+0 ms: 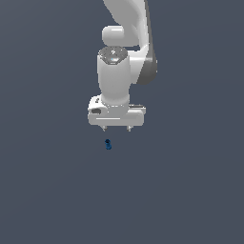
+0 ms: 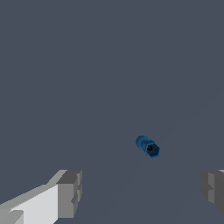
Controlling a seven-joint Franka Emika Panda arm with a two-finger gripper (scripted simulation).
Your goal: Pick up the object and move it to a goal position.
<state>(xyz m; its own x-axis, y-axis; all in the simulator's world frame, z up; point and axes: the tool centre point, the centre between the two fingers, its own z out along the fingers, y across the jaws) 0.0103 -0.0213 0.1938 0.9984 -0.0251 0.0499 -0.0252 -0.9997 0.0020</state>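
My white two-fingered hand (image 1: 116, 129) hangs spread wide and empty. The tiny dark-blue lumpy object (image 1: 108, 144) sits apart on the grey bench (image 1: 47, 190), just below my fingertips at frame centre in the exterior view, closer to the frame-left finger.

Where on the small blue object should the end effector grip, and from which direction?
Probably across the middle of the blue object, coming straight down from above. It is tiny and stands alone on the flat floor, and the open end effector hangs above it, so the fingers should straddle it easily.
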